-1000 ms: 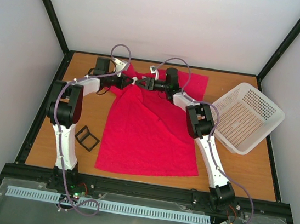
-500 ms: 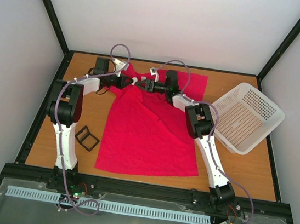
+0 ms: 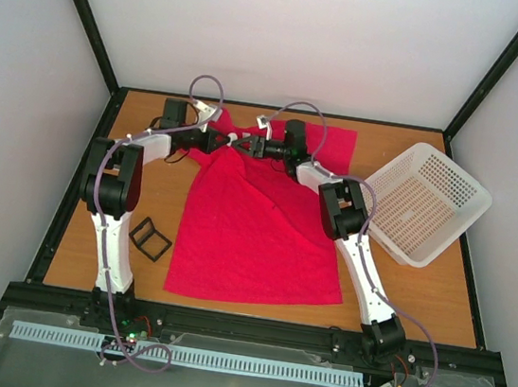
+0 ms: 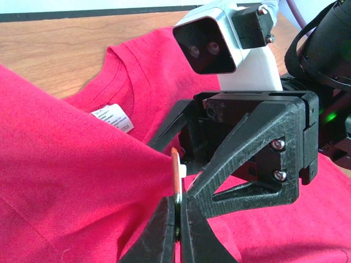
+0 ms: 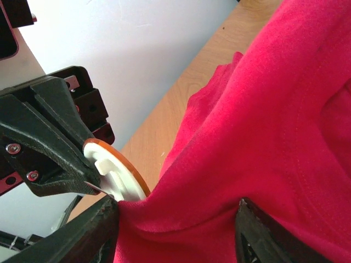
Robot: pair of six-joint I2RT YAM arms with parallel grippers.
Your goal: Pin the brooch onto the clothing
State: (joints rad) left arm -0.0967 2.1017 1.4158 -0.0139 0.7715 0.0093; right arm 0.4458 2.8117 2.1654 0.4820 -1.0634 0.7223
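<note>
The red T-shirt (image 3: 254,231) lies spread on the table, with a fold near its collar lifted up. My left gripper (image 3: 225,139) is shut on the brooch (image 4: 176,170), a small white disc with an orange rim, and holds it edge-on against the raised fold (image 4: 66,181). The brooch also shows in the right wrist view (image 5: 118,175), touching the cloth. My right gripper (image 3: 244,142) faces the left one, jaws apart, with red cloth (image 5: 263,126) bunched between its fingers (image 5: 104,224). The white neck label (image 4: 112,118) shows behind.
A white perforated basket (image 3: 425,201) stands tilted at the right side of the table. A small black frame-like case (image 3: 150,238) lies on the wood left of the shirt, beside the left arm. Walls close the table at the back and sides.
My right gripper has edged slightly left, closer to the left gripper. The brooch stays held against the raised fold.
</note>
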